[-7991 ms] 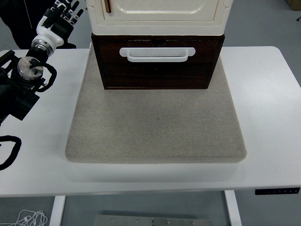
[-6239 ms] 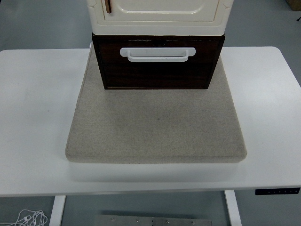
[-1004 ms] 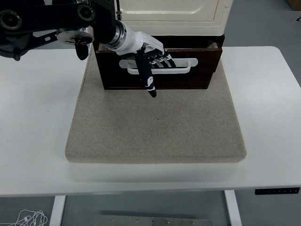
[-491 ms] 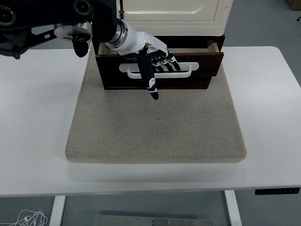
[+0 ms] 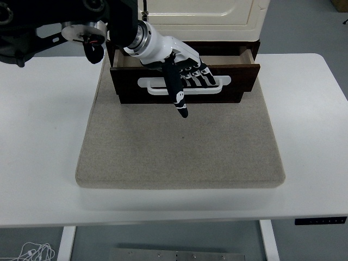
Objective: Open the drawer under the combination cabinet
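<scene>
A cream cabinet (image 5: 201,12) stands on a dark brown wooden drawer unit at the back of the grey mat (image 5: 179,147). The drawer (image 5: 239,76) is pulled partly out, its front standing forward of the frame. A white bar handle (image 5: 223,86) runs across the drawer front. My left hand (image 5: 185,76) reaches in from the upper left and its four fingers are hooked behind the handle. The thumb (image 5: 178,98) points down in front of the drawer face. The right arm is out of view.
The mat lies on a white table (image 5: 304,109). A control panel (image 5: 321,220) sits on the table's front edge at the right. White cables (image 5: 32,253) lie on the floor at the lower left.
The drawer was closed at first, with my left arm at the left edge. In the last second the hand, hooked on the handle, has drawn the drawer further toward me.
</scene>
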Available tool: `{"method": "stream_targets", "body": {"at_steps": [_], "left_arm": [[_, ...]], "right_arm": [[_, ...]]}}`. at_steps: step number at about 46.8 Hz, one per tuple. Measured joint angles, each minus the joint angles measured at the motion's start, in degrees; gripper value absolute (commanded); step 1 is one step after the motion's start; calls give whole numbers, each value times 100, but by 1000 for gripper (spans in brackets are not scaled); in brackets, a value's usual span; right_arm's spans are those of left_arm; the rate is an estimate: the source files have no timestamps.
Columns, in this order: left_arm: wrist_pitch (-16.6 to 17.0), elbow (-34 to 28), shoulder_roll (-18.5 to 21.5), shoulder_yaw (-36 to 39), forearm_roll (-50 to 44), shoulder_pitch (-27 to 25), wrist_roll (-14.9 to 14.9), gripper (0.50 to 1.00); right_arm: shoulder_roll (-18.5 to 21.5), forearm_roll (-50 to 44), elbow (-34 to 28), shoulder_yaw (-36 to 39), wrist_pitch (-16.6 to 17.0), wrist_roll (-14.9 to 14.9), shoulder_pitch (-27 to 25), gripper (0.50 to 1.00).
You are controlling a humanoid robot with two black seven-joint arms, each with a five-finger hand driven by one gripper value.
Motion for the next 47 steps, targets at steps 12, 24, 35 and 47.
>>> {"method": "stream_targets", "body": {"at_steps": [12,24,35,47], "left_arm": [[-129,-49,74,-182,-38,-8,6,1000],[-185,-48,130,-839,-97,-35,1,1000],[-53,16,172,-1808,-78,202,-286,1000],[1117,402,115,-2826,-22,266,-1302,1000]], "right_arm": [[0,0,0,1,4,1,0,928],[0,0,0,2,5,1,0,926],[0,0,0,0,6,0,0,928],[0,0,0,2,4,0,0,926]]}}
